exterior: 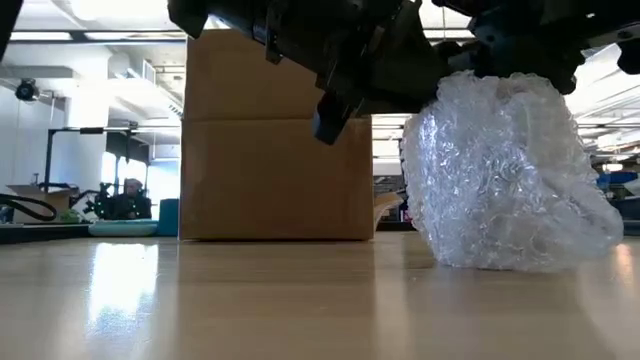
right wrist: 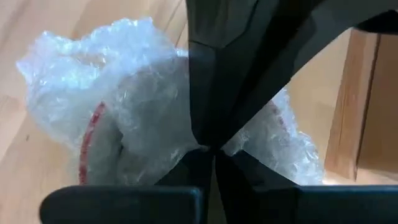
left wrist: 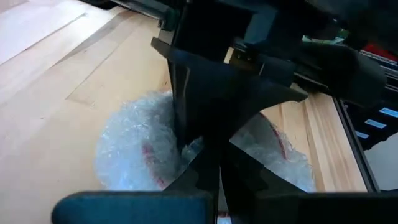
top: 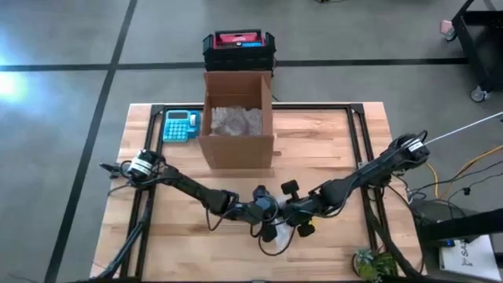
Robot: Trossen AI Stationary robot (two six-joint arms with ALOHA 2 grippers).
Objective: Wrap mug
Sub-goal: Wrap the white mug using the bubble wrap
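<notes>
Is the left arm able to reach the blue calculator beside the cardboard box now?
Probably yes. The calculator lies on the left arm's own side of the box, with bare table between. But the left gripper is shut on the bubble wrap and must release first.

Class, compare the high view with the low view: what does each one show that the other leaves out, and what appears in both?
Only the high view shows the black and red case behind the cardboard box, the bubble wrap inside that box, and both whole arms meeting at the table's front.

Only the low view shows the bubble-wrapped bundle from the side, resting on the table, and a person in the room behind.

Both show the cardboard box, the blue calculator, the wooden table, the bundle, and the left gripper and right gripper above it.
</notes>
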